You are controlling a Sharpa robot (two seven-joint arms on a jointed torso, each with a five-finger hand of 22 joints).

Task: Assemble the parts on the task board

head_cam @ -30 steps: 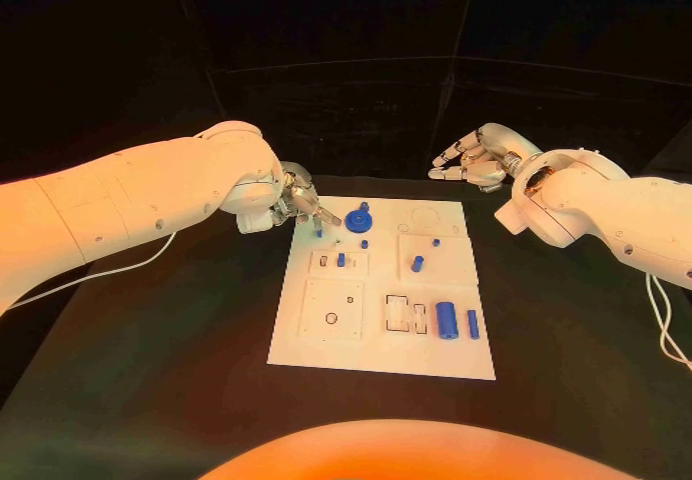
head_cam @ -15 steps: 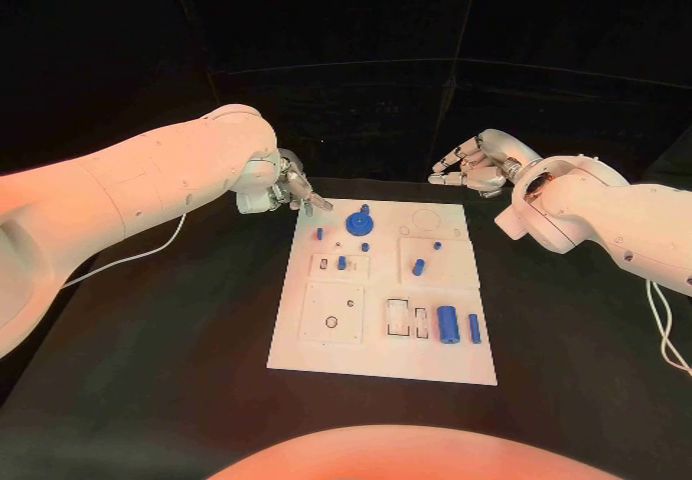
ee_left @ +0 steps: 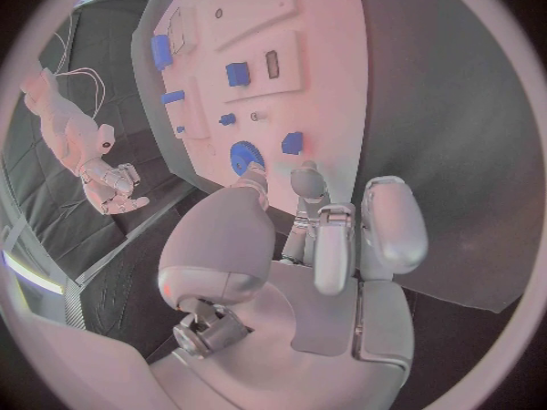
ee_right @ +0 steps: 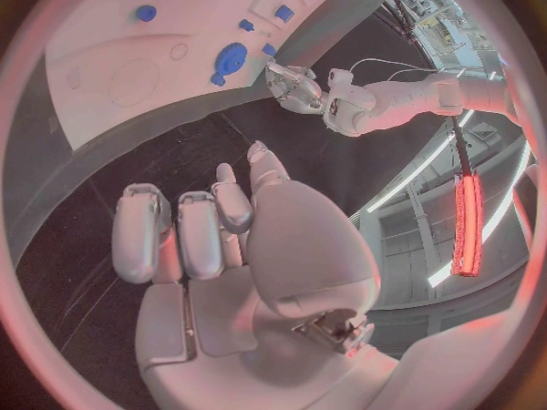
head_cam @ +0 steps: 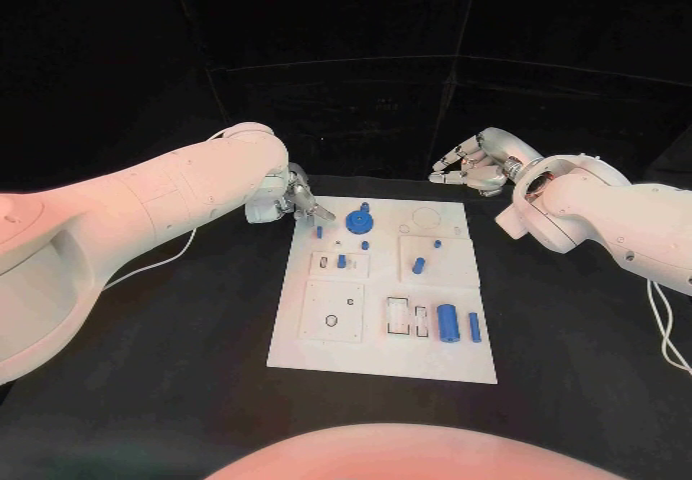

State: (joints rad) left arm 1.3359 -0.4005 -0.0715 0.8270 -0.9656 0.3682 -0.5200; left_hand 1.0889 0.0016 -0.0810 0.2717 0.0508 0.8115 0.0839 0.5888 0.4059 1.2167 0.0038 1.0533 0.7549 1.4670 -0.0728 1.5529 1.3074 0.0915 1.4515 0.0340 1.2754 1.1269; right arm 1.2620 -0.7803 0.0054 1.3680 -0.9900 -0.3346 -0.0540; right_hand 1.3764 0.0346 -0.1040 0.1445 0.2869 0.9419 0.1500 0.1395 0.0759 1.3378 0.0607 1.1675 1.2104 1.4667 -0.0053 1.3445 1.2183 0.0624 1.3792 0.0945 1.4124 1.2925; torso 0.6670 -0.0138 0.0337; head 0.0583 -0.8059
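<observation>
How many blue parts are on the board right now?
9 visible: a round one and a peg at the far end, five small pieces in the middle, two cylinders at the near right corner. Others may be hidden.

Left hand crowds the task board (far-left corner); near edge lies open.

Task board far end cut off by wrist-view rim; small parts too tiny to ID.
</observation>
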